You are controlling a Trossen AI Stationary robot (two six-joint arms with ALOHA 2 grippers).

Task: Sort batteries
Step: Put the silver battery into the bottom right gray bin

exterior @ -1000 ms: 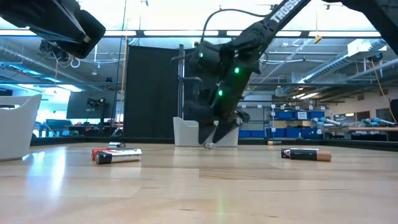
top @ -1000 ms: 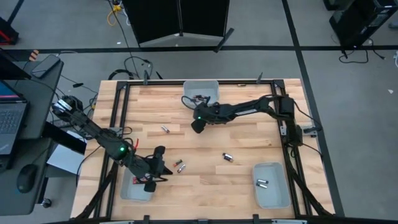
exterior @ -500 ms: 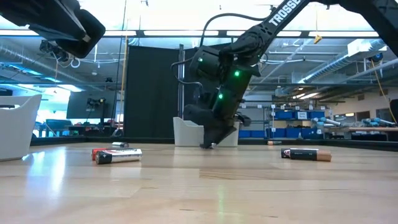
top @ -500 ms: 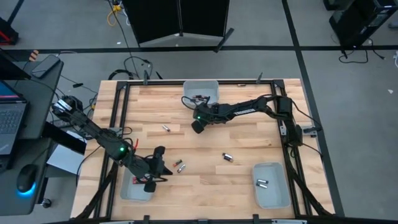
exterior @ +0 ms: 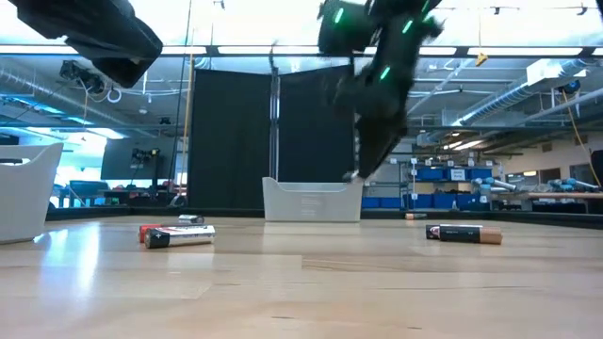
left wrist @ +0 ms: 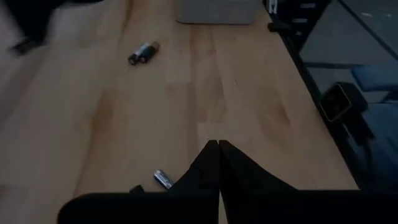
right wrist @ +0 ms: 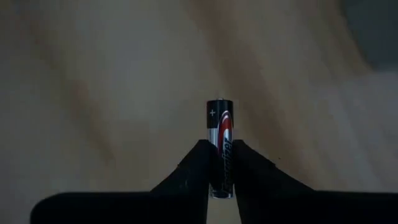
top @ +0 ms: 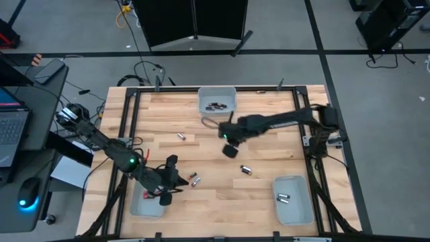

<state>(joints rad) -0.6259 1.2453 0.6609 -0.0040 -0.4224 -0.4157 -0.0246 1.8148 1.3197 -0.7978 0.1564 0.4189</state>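
Centrally, right gripper (right wrist: pixel 221 163) is pinching a red-and-black battery (right wrist: pixel 221 134) above the table (top: pixel 269 185); light, rigid, slippery; left gripper (left wrist: pixel 218 149) is pressed together.

High view looks straight down on the whole surface (top: pixel 269 191); low view looks level across it; each wrist view looks closely along it.

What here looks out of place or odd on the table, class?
Nothing looks damaged or spilled. Several batteries lie loose on the wood, such as a pair near the left gripper and one mid-table. The right gripper holds a battery above the table.
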